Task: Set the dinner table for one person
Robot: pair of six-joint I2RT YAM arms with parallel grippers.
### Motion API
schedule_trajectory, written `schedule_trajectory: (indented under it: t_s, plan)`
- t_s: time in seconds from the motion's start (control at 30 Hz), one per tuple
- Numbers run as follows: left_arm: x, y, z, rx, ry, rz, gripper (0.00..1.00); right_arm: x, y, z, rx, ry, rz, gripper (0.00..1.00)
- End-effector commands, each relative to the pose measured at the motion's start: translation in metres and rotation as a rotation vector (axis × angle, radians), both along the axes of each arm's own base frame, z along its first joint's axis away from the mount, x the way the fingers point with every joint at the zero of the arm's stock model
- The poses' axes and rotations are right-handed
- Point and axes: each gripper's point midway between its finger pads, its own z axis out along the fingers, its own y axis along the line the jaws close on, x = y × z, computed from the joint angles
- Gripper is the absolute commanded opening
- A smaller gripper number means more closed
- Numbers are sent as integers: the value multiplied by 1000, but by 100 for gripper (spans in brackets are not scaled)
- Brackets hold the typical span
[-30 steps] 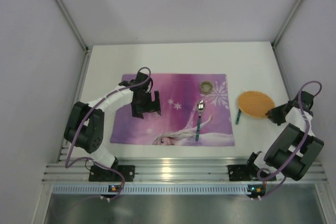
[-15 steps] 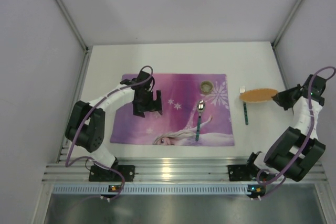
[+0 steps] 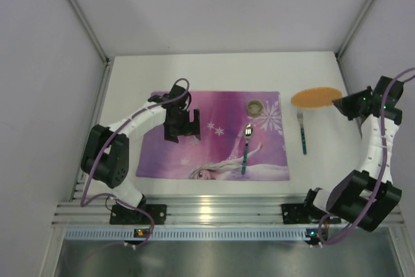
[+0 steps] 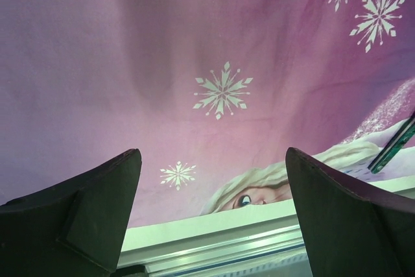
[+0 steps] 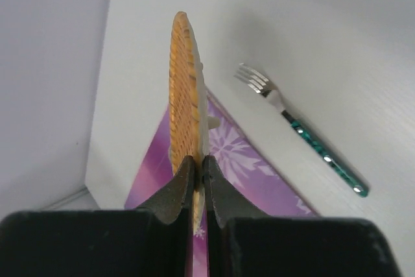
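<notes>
1. Although the white surface (image 3: pixel 214 69) was rigid and fixed, not a thing to grasp, the piece in hand was the orange plate (image 3: pixel 316 97). It looked thin, light and stiff, with a ribbed face that should give some grip
2. Its rim seemed the sensible place to take it, though a shallow pinch there might let the plate swing or slip
3. The plate hung clear of the surface over its far right part, beside the far corner of the purple placemat (image 3: pixel 220 105) and just beyond the tines of the fork (image 3: pixel 302 131)
4. The right gripper (image 5: pixel 194 163) was pressed almost together on the plate's near rim, the plate showing edge-on in the wrist view
5. The left gripper (image 4: pixel 214 154) was spread wide over the placemat's left half, holding nothing
</notes>
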Motion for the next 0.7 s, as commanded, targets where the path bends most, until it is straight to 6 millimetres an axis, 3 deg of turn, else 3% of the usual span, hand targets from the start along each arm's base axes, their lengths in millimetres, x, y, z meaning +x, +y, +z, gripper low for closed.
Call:
schedule_trajectory:
  t_s: [0.0,0.07,0.1,0.13,0.2,0.33,0.4,0.43,0.47,0.5,0.53,0.6,0.67]
  plan:
    - [16,-2,37,-11,-106,-7,98,28,49,90,-31,-249,168,0]
    - [17,-1,44,-21,-110,0,98,38,94,115,-51,-326,321,0]
    - [21,-2,50,-27,-122,5,99,41,111,119,-53,-345,376,0]
    - [22,-1,55,-24,-135,13,99,41,141,122,-48,-368,468,0]
    - [26,7,66,-7,-162,42,98,43,170,129,-52,-424,560,0]
    - [30,33,94,4,-232,139,99,34,243,109,0,-406,773,0]
    - [32,63,97,86,-243,232,98,37,273,91,28,-365,859,0]
    - [31,74,102,111,-262,272,99,29,303,91,30,-370,948,0]
    - [32,90,102,149,-276,319,98,27,318,86,30,-356,980,0]
    - [28,99,102,153,-279,349,98,30,333,69,37,-311,1012,0]
    - [26,105,101,152,-277,374,98,22,356,67,44,-306,1067,0]
    - [20,119,98,152,-266,420,99,25,377,41,57,-239,1101,0]
    - [17,127,99,150,-264,451,98,20,401,32,87,-232,1157,0]
